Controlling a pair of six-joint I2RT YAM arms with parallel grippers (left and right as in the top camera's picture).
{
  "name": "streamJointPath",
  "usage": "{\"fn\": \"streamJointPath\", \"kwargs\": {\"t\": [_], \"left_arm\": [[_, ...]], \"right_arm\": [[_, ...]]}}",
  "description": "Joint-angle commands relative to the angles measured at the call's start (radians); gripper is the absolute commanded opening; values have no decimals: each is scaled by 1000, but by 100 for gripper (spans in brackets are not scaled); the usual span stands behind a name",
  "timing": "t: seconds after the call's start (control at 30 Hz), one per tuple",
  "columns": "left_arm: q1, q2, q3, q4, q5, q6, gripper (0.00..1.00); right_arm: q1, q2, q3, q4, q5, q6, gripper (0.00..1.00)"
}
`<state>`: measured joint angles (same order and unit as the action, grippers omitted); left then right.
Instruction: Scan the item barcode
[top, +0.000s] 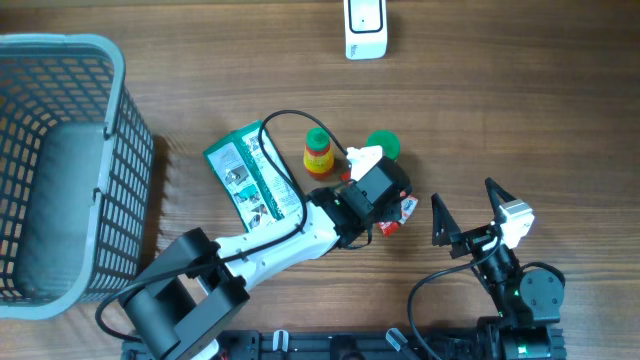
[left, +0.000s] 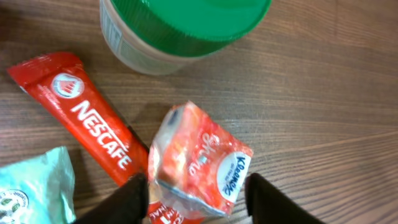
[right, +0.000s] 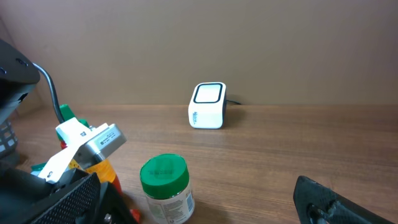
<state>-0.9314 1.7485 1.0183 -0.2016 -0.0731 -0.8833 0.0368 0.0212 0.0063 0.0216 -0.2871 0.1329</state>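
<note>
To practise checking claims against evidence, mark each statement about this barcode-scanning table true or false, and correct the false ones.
1. The white scanner stands at the far edge of the table, away from both grippers. True.
2. The right gripper holds the green-lidded jar. False: its jaws are open and empty, and the jar stands on the table apart from it.
3. A red Kleenex pack lies between the fingers of the left gripper. True.
4. The Nescafe sachet is inside the basket. False: it lies on the table beside the Kleenex pack.
</note>
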Motion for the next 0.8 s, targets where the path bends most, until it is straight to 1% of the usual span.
{"fn": "streamJointPath", "kwargs": {"t": [0.0,0.03,0.07,0.13,0.17,0.2,0.23,0.3,0.33,0.37,0.43,0.5,0.53,0.57,0.63,0.67,0.7,0.73,0.77], "left_arm": [[0,-28,3,4,-60,58,64],[0,-49,3,2,-60,90,64],[0,-113,3,0,-63,174,64],[9,-203,3,-5,-139,258,68],[26,-279,3,-11,-217,318,73],[53,-357,5,-11,-273,378,76],[76,-408,10,-11,-299,417,77],[151,-522,50,-6,-366,532,82],[203,-575,87,2,-389,612,83],[269,-620,141,4,-393,704,84],[382,-660,238,-20,-393,799,85],[475,-682,338,-144,-393,801,86],[532,-700,402,-258,-393,791,84],[577,-726,442,-336,-393,763,83],[624,-800,456,-401,-392,705,95],[628,-867,455,-464,-393,703,100],[628,-914,455,-516,-393,697,100],[628,-1011,455,-617,-401,692,100],[628,-1058,455,-648,-423,692,100]], "right_arm": [[0,-7,-1,2,2,-1,100],[0,-7,-1,2,2,-1,100],[0,-7,-1,2,2,-1,99],[0,-7,-1,2,2,-1,100],[0,-7,-1,2,2,-1,100],[0,-7,-1,2,2,-1,99],[0,-7,-1,2,2,-1,100],[0,-7,-1,2,2,-1,100],[0,-7,-1,2,2,-1,100],[0,-7,-1,2,2,-1,100],[0,-7,-1,2,2,-1,100],[0,-7,-1,2,2,-1,100],[0,-7,-1,2,2,-1,100],[0,-7,-1,2,2,-1,100],[0,-7,-1,2,22,-13,100],[0,-7,-1,0,42,-15,100],[0,-7,-1,-1,43,-14,100],[0,-7,-1,-1,39,21,100],[0,-7,-1,-1,17,121,100]]}}
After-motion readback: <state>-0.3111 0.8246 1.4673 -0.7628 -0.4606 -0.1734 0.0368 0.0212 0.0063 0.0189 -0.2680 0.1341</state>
